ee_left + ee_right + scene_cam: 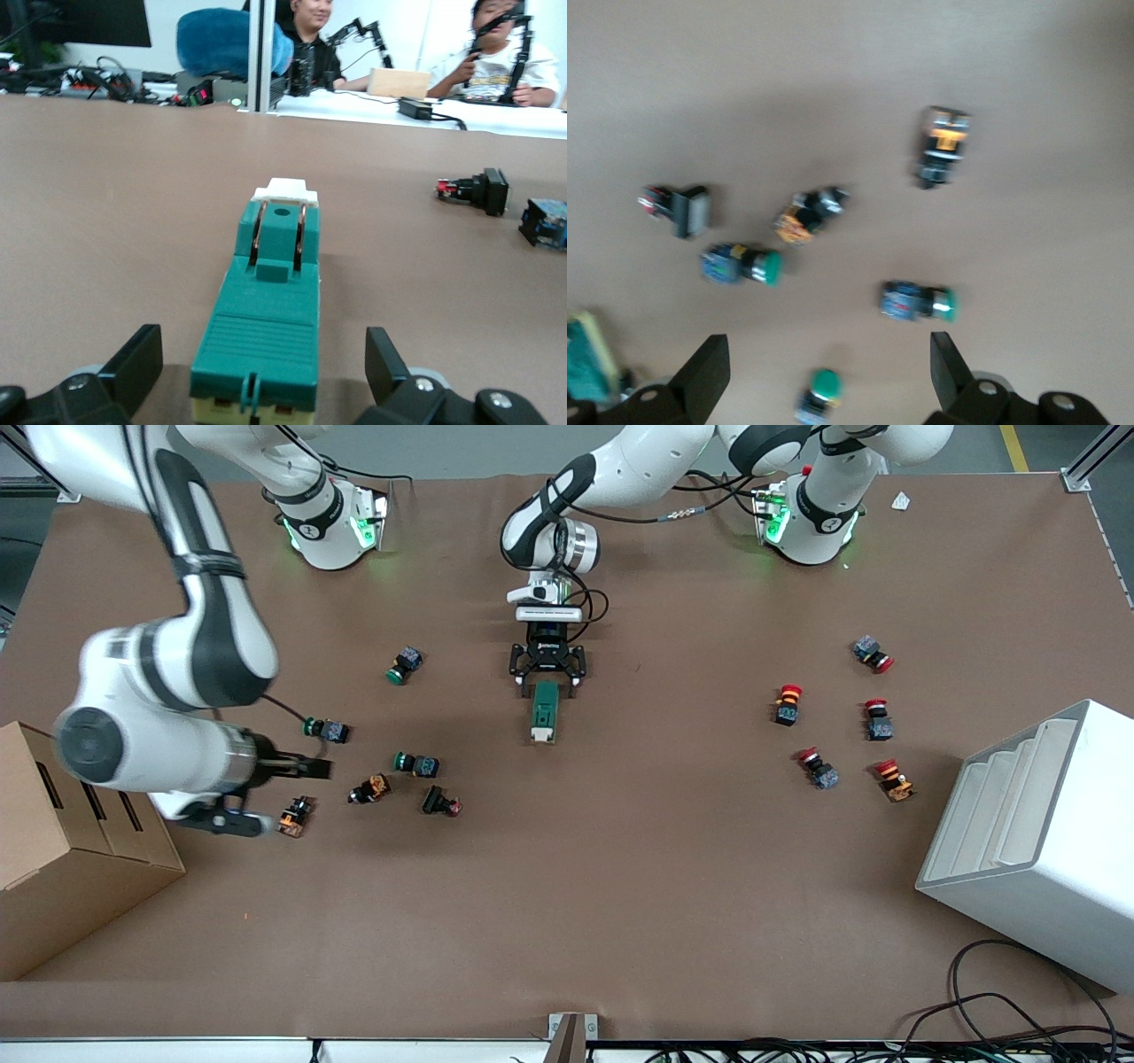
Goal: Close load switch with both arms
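**Desk:** What is on the table [567, 921], nearest first, and how many of each?

**Photographer:** Take 12 o'clock as toward the arms' bases and 6 o'clock as toward the front camera. Nearest are one cardboard box [62, 868] at the table's 8 o'clock edge and one white bin [1063, 850] at its 4 o'clock edge. Next, at the right arm's end, is a loose group of six small parts. Three are green-capped push buttons [416, 763], two are orange-bodied pieces [369, 789], and one is a black piece [441, 802] with a red tip. On the left arm's side of the table lie five red-capped push buttons [878, 719], well apart from that group.

**Desk:** And the load switch?

**Photographer:** There is one load switch [544, 710], near mid-table between the two groups. Its long axis runs 12 to 6 o'clock, and its white end [541, 734] points to 6 o'clock, toward the front camera.

**Desk:** What about the grippers?

**Photographer:** There are two. The left gripper [547, 682] is at the switch's 12 o'clock end. Its fingers are spread wide, one on each side of the green body, and in the left wrist view there is a gap on both sides. The right gripper [279, 795] hangs over the nearer edge of the six-part group, beside an orange-bodied piece, with its fingers apart and nothing between them.
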Motion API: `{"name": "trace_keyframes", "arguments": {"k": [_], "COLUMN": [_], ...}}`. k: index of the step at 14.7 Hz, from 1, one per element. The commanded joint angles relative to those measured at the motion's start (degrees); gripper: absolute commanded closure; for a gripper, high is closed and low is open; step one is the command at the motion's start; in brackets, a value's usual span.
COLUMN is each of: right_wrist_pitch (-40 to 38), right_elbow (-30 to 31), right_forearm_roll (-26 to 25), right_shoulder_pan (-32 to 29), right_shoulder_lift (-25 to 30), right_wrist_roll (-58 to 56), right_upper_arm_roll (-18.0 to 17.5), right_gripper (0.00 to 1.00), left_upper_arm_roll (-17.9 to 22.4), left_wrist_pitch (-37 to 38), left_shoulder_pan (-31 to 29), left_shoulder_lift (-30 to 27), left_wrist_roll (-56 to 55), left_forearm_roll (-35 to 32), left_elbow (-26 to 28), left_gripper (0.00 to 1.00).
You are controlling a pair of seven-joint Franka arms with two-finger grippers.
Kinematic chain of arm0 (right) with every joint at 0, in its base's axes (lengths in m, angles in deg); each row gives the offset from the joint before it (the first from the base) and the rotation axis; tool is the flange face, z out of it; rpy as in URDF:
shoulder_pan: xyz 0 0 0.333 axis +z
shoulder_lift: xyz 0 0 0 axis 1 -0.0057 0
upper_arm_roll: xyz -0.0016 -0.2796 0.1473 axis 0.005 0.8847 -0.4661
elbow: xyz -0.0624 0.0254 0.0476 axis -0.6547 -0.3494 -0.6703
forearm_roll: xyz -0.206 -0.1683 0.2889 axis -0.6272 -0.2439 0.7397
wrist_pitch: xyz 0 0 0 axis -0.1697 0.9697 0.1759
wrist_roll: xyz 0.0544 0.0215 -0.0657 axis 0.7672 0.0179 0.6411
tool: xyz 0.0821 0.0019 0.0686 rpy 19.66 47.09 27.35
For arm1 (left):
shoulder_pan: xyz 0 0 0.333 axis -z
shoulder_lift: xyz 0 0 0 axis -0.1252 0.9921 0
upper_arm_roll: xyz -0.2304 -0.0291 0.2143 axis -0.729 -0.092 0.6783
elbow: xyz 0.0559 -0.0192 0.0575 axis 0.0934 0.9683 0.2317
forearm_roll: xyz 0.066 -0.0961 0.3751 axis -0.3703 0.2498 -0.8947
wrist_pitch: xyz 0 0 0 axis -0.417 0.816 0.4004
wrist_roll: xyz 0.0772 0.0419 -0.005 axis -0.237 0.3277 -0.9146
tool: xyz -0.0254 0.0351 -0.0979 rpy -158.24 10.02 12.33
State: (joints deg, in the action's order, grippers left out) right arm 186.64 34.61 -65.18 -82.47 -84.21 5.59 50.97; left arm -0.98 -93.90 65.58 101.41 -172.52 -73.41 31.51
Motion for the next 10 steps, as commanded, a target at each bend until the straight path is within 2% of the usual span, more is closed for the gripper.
{"name": "trace_keyframes", "arguments": {"k": [1, 4, 10], "right_wrist_pitch": [-5.69, -11.84, -18.27], "right_elbow": [-2.92, -8.19, -16.82], "right_forearm_roll": [-3.1, -7.31, -7.85], "right_shoulder_pan": [-3.85, -6.58, -9.05], "right_shoulder_lift": [2.03, 2.12, 1.86], "right_wrist_roll": [-6.96, -11.98, -13.49], "right_upper_arm_roll": [-1.36, -1.45, -1.36], "right_gripper": [0.0, 0.0, 0.0], "left_upper_arm_roll": [-2.17, -3.49, -4.2], "left_wrist_pitch": [-2.02, -3.17, -3.17], "left_shoulder_pan": [-0.38, -0.47, -0.82], "left_shoulder_lift": [2.13, 1.69, 0.11], "left_wrist_roll": [0.33, 3.05, 21.05], "left_forearm_roll": [4.24, 10.29, 25.33], "left_elbow": [-6.01, -9.17, -15.32], "left_gripper": [0.0, 0.0, 0.0]}}
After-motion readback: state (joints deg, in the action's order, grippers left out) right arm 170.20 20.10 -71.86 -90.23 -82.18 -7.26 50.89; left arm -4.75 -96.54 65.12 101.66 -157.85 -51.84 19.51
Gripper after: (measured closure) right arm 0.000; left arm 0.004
